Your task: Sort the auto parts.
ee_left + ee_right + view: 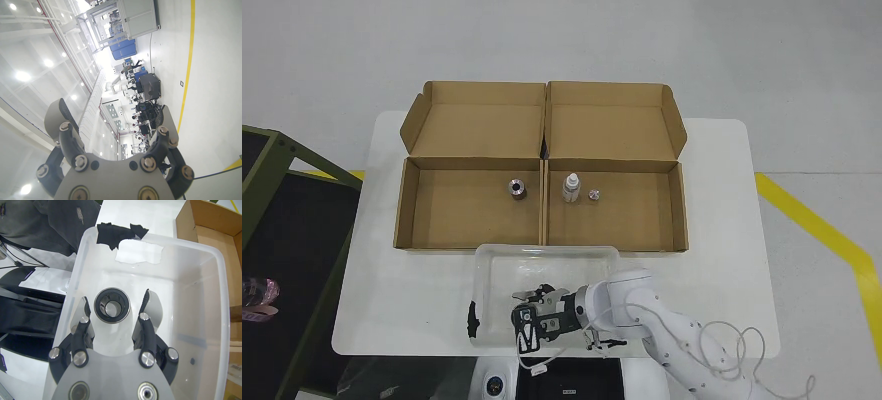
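Note:
A short cylindrical bearing (112,306), metal outside with a black inner ring, stands on end on the floor of a clear plastic bin (208,291). My right gripper (116,302) is open and above the bearing, neither finger visibly touching it. From above, the right gripper (538,318) sits in the near half of the bin (542,250). My left gripper (113,108) is open with nothing between its fingers, pointing up into the room away from the table.
Two open cardboard boxes lie behind the bin. The left box (442,215) holds a metal cylinder (514,187); the right box (642,215) holds a white bottle-shaped part (571,186) and a small metal part (593,195). Black tape (117,236) sticks on the bin's rim.

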`<action>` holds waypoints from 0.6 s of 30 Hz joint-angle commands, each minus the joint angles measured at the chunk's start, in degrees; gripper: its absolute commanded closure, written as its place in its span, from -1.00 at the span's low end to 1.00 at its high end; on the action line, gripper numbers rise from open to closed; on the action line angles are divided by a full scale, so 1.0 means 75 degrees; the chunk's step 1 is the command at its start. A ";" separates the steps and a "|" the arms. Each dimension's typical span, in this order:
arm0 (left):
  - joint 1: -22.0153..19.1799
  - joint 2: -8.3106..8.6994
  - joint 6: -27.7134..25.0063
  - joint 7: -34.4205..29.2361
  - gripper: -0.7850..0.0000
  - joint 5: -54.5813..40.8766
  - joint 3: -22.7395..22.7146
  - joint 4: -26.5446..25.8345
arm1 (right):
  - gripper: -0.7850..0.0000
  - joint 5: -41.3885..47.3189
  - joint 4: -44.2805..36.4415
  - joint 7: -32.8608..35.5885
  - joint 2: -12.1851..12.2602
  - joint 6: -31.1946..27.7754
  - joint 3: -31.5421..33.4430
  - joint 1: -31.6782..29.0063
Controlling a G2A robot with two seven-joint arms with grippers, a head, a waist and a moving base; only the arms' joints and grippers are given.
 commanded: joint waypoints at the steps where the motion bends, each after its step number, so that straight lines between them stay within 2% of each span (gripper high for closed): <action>1: 0.0000 0.0000 0.0000 0.0000 -1.00 0.0000 0.0000 0.0000 | -0.29 0.0005 0.0081 -0.0028 -0.0002 0.0014 -0.0037 0.0058; 18: 0.0000 0.0000 0.0000 0.0000 -1.00 0.0000 0.0000 0.0000 | -0.19 -0.0034 0.0808 -0.0379 -0.0081 0.0172 -0.0560 0.0548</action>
